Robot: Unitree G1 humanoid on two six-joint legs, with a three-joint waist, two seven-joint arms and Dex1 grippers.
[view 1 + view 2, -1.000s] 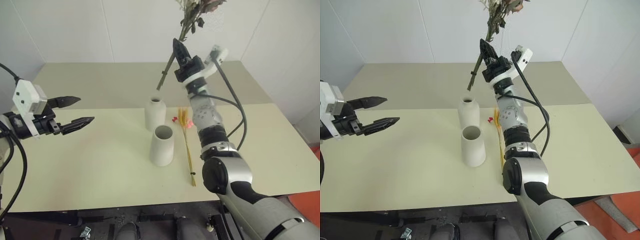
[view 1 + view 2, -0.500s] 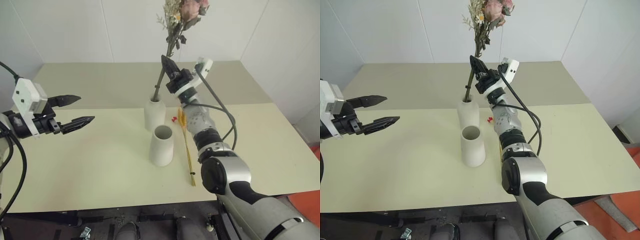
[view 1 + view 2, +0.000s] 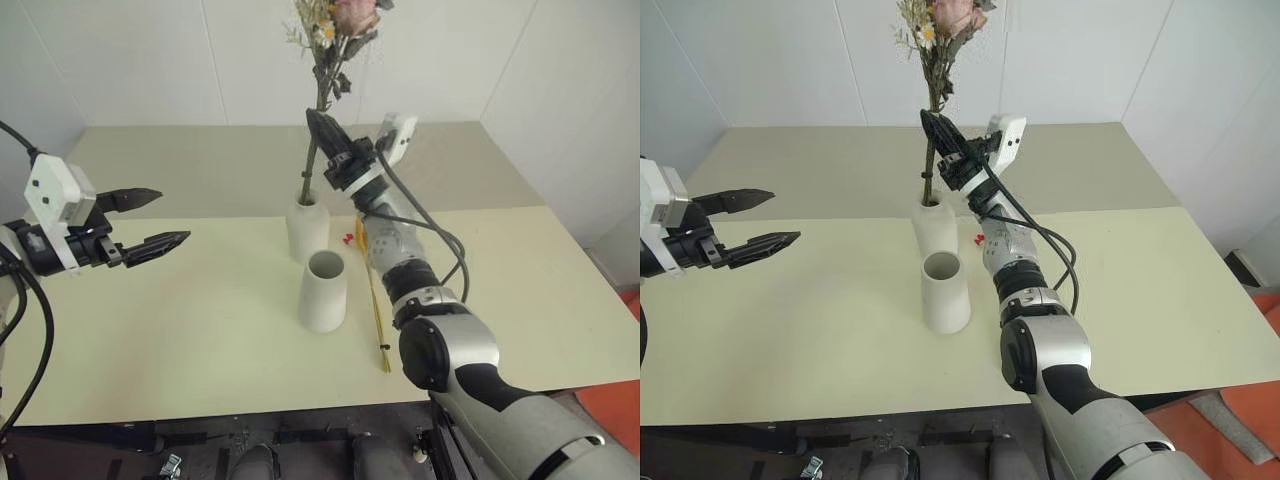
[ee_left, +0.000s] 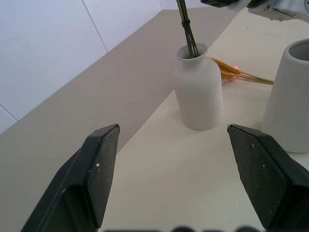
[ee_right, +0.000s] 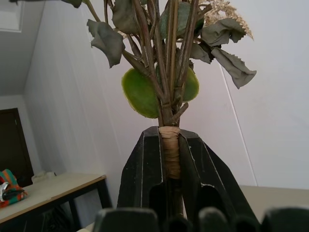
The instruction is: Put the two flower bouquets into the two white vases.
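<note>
The bushy bouquet of pink roses [image 3: 345, 14] stands nearly upright, its dark stem going down into the mouth of the bottle-shaped white vase [image 3: 307, 232]. My right gripper [image 3: 315, 122] is shut on that stem above the vase; in the right wrist view its fingers [image 5: 145, 164] press the taped part of the stem [image 5: 170, 150]. The wider cone vase [image 3: 324, 295] stands just in front, with nothing in it. The slim orange wheat-like bouquet [image 3: 375, 290] lies flat on the table to the right of both vases. My left gripper [image 3: 172, 215] hovers open far to the left, holding nothing.
Both vases stand near the middle of the pale table [image 3: 200, 330], whose front edge runs near me. A seam [image 3: 220, 218] crosses the table just behind the bottle vase. White walls close off the back and the right side.
My right gripper has moved left and down with the rose bouquet. The stem end, earlier hanging beside and above the bottle vase, is now inside its neck. The left arm kept still.
</note>
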